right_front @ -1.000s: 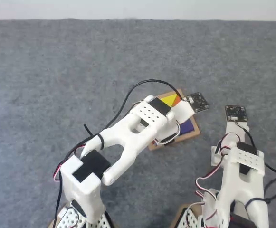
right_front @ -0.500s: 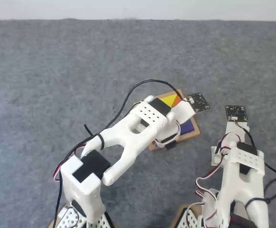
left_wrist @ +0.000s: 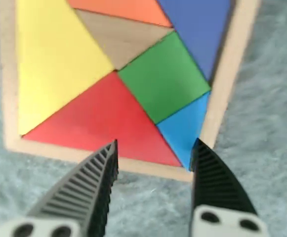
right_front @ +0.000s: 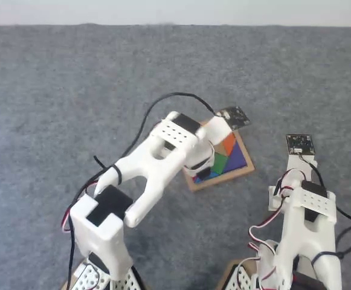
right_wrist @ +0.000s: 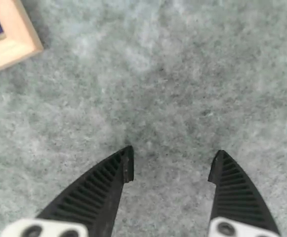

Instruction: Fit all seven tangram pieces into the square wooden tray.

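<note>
Left gripper (left_wrist: 155, 148) is part open with nothing between the fingers. It hangs over one rim of the square wooden tray (left_wrist: 225, 79). One fingertip is over the rim beside the large red triangle (left_wrist: 103, 118), the other at the corner of the small light-blue triangle (left_wrist: 185, 126). Also seated in the tray: large yellow triangle (left_wrist: 54, 64), green square (left_wrist: 163, 76), tan-brown triangle (left_wrist: 123, 42), orange piece (left_wrist: 118, 7), dark-blue piece (left_wrist: 197, 24). All lie flat, edges touching. Right gripper (right_wrist: 173, 160) is part open and empty, above grey carpet (right_wrist: 183, 74), with a tray corner off to one side, not between its fingers. High view: the left arm extends over the tray, the right arm stands beside it.
</note>
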